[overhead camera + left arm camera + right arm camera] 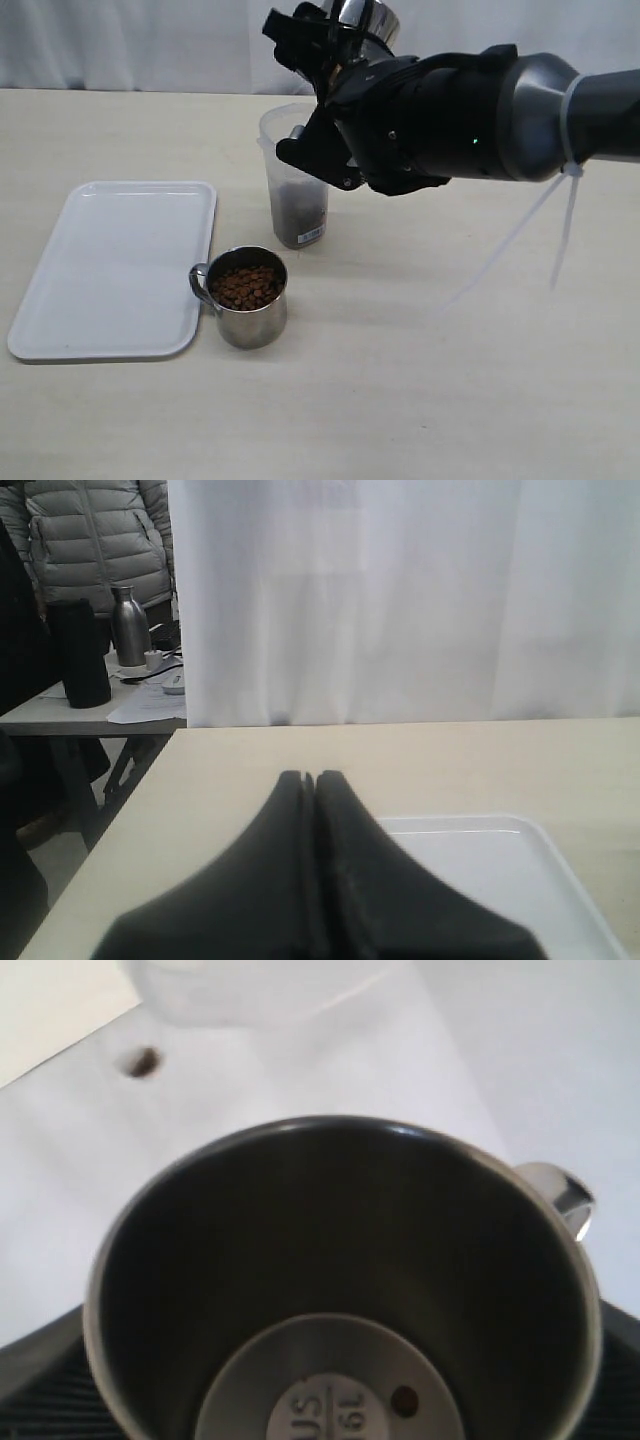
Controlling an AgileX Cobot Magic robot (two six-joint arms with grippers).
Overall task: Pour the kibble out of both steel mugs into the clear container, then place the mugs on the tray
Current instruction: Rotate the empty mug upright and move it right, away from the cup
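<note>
kibble (246,286), small round dark-brown dry pellets, fills the nearest object on the pale surface (450,400). that object is a short shiny stainless-steel mug with a loop handle, the full mug (245,312). it stands upright just beside the right edge of a flat white rectangular plastic tray (100,270), which has no mug on it yet.

behind it stands the tall translucent plastic clear container (298,205), its lower part dark with kibble. above its rim the right pincer (318,80) pinches a second identical steel mug, the tipped mug (362,22). the right wrist view shows its inside almost bare, with one pellet (404,1398) on the base.

the pour looks nearly finished. to finish it well, keep the mug's lip over the container's mouth and tip further until that pellet drops. avoid nudging the tall, narrow container, then carry the mug to the tray.

the right arm (520,100) reaches in from the right, across the middle, held high with its wrist rolled. the left pincer (310,780) is pressed together and empty, high above the table with the tray ahead of it, facing the far white curtain (400,600).
</note>
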